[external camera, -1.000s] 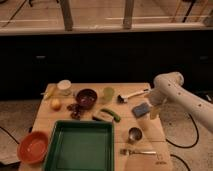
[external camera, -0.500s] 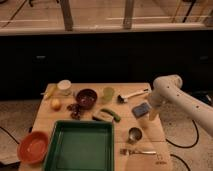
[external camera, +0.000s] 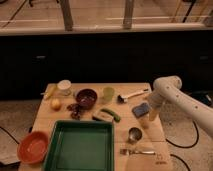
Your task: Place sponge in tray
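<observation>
The blue sponge [external camera: 141, 109] lies on the wooden table, right of centre. My gripper [external camera: 151, 116] hangs from the white arm that comes in from the right. It sits right against the sponge's right side, low over the table. The dark green tray [external camera: 80, 148] stands at the front of the table, left of the sponge, with nothing in it. The gripper does not have hold of the sponge.
An orange-red bowl [external camera: 33, 146] sits left of the tray. A metal cup [external camera: 134, 134] and a fork [external camera: 137, 150] lie right of the tray, in front of the sponge. Behind are a green vegetable [external camera: 112, 114], a tan-and-dark block [external camera: 101, 118], a maroon bowl [external camera: 86, 96], a green cup [external camera: 108, 94] and a white-handled brush [external camera: 131, 95].
The arm has sunk slightly over the sponge. The sponge and everything else on the table stay where they were.
</observation>
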### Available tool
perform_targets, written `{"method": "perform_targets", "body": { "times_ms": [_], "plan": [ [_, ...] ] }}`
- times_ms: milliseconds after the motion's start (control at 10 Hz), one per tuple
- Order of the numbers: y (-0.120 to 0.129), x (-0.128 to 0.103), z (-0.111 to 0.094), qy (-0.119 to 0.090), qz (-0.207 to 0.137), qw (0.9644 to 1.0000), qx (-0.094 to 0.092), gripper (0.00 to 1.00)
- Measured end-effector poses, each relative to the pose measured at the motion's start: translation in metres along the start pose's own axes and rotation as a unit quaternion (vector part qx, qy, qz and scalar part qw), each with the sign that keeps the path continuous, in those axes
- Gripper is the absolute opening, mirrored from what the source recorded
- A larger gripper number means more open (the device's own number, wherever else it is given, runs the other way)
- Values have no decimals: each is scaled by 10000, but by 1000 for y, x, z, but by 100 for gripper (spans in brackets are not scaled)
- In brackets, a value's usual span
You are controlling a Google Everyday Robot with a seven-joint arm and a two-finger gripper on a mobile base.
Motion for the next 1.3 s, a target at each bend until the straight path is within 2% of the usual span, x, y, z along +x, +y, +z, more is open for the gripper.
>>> {"method": "perform_targets", "body": {
  "times_ms": [1300],
  "plan": [
    [5,5,4,31,-13,9999,-98,75]
  ]
}}
